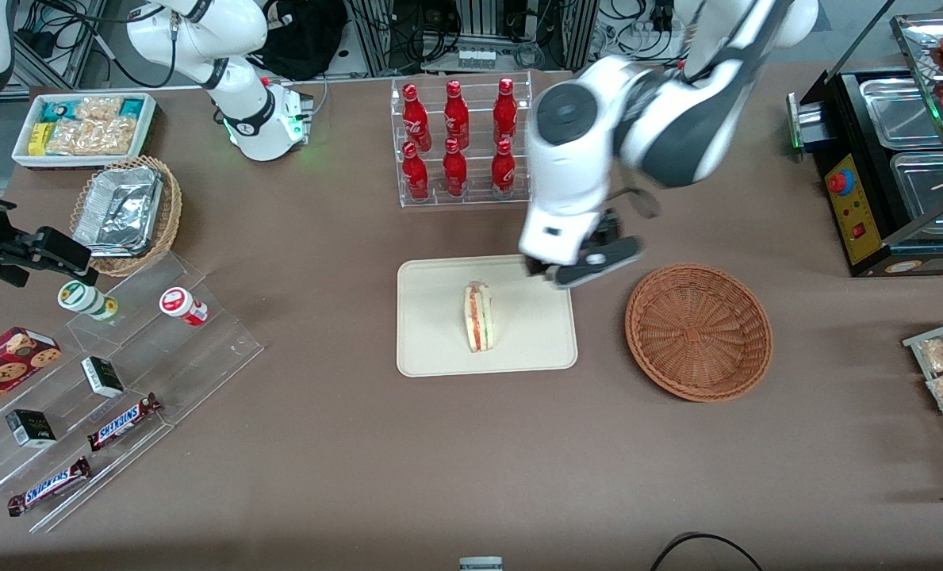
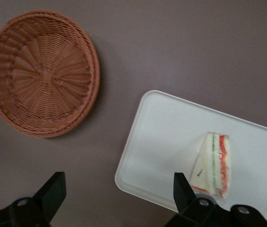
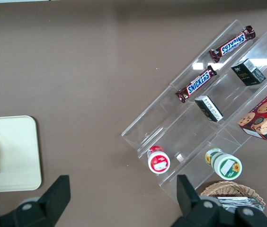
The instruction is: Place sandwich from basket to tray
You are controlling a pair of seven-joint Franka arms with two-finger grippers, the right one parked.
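Note:
The sandwich [image 1: 478, 317], a pale bread wedge with red and green filling, lies on the cream tray [image 1: 431, 349]. It also shows in the left wrist view [image 2: 212, 163] on the tray [image 2: 162, 137]. The reddish-brown wicker basket [image 1: 698, 330] stands empty beside the tray, toward the working arm's end; it shows empty in the wrist view too [image 2: 41, 73]. My left gripper [image 1: 578, 266] hangs above the tray's corner farther from the front camera, between tray and basket. It is open and empty, its fingers [image 2: 183, 189] wide apart.
A clear rack of red bottles [image 1: 459, 139] stands farther from the camera than the tray. A tan basket with foil containers [image 1: 126, 210], a white snack bin [image 1: 82, 127] and a clear stepped snack display [image 1: 106, 396] lie toward the parked arm's end. A black hot-dog machine [image 1: 891, 159] stands at the working arm's end.

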